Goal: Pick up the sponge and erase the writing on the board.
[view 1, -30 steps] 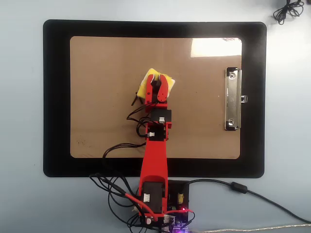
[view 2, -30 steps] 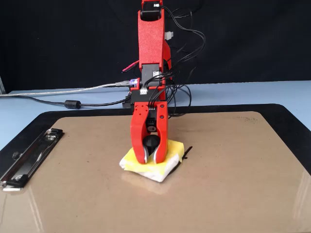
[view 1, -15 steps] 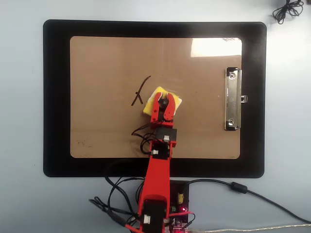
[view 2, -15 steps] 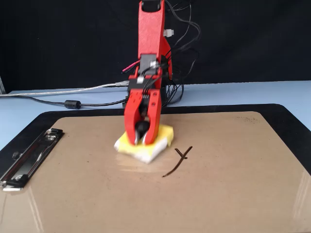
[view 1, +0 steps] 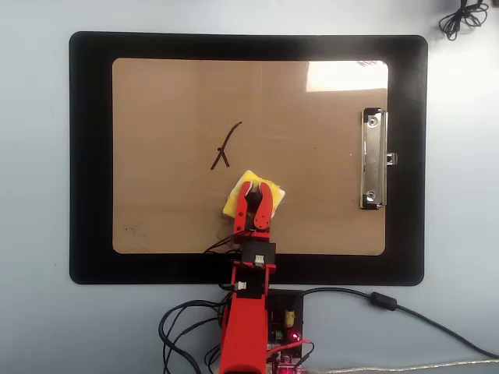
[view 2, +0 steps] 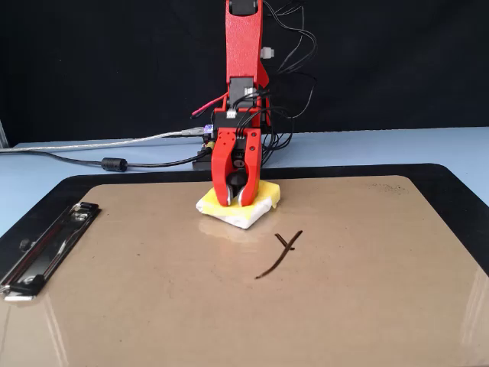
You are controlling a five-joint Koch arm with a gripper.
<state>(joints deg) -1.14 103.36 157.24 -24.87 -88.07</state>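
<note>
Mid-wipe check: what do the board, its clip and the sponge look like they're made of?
The board: tan, hardboard-like with a smooth, glossy face, since it mirrors light. The clip: silver and shiny, probably metal. The sponge: yellow top over a white layer, matte, likely soft foam, held in the gripper.

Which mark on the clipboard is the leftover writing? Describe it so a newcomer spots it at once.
Start at the tan-brown rectangular clipboard on the black mat. In the overhead view, look just above the small yellow sponge under the red gripper. The dark brown marker writing is a thin slanted stroke with a short crossing tick, apart from the sponge, the only bold line on the board.
</note>
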